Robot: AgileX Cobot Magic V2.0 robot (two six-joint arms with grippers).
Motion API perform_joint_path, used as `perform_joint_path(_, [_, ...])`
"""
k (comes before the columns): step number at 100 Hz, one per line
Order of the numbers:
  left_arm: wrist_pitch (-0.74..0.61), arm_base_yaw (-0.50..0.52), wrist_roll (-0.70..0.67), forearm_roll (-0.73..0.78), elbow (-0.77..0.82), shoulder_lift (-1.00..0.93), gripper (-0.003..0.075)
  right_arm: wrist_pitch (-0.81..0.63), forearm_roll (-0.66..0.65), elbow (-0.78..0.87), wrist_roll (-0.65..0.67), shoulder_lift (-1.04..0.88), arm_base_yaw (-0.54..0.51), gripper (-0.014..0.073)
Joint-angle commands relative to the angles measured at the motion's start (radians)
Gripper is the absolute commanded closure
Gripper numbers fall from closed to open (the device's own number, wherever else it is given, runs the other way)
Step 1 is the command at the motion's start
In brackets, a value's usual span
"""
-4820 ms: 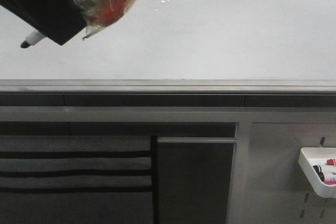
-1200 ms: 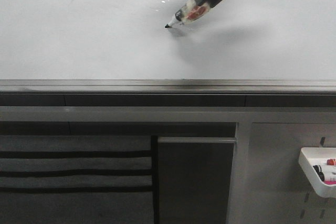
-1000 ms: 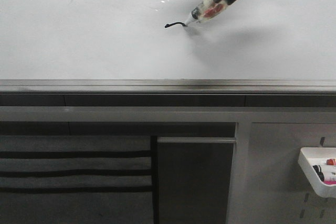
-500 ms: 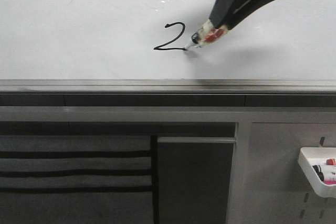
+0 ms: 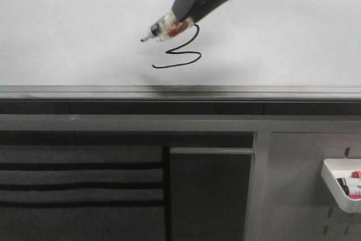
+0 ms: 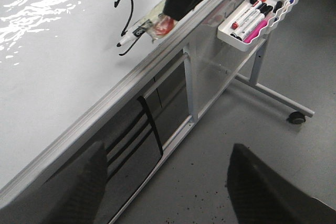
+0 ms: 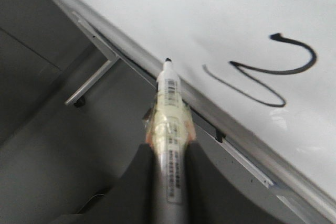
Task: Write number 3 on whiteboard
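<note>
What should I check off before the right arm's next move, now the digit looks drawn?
1. Number 3 complete, both curves and a bottom tail: ok.
2. Marker tip off the whiteboard: looks lifted in the right wrist view, though contact is hard to judge: cannot tell.
3. Right tool gripping the marker, tape wrap intact: ok.
4. Stray marks or smears around the digit: none visible: ok.
5. Left tool away from the board, fingers apart, nothing held: ok.
6. Marker tray away from both arms: ok.
</note>
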Motion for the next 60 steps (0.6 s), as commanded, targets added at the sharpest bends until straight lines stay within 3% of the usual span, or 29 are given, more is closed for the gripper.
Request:
perform_joint_path(1, [-0.051, 0.004, -0.013, -0.049, -0.026, -0.003, 0.0271, -0.107, 0.025, 0.076, -0.068, -0.163, 0.043, 0.062])
perform_joint_path(24, [-0.051, 0.004, -0.013, -0.049, -0.026, -0.003, 0.0271, -0.13, 0.023, 0.227, -0.328, -0.373, 0.116, 0.062])
perform_joint_path(60, [-0.07, 0.004, -0.01, -0.054, -0.026, -0.003, 0.0271, -0.028, 0.021, 0.227, -0.636, -0.374, 0.119, 0.062])
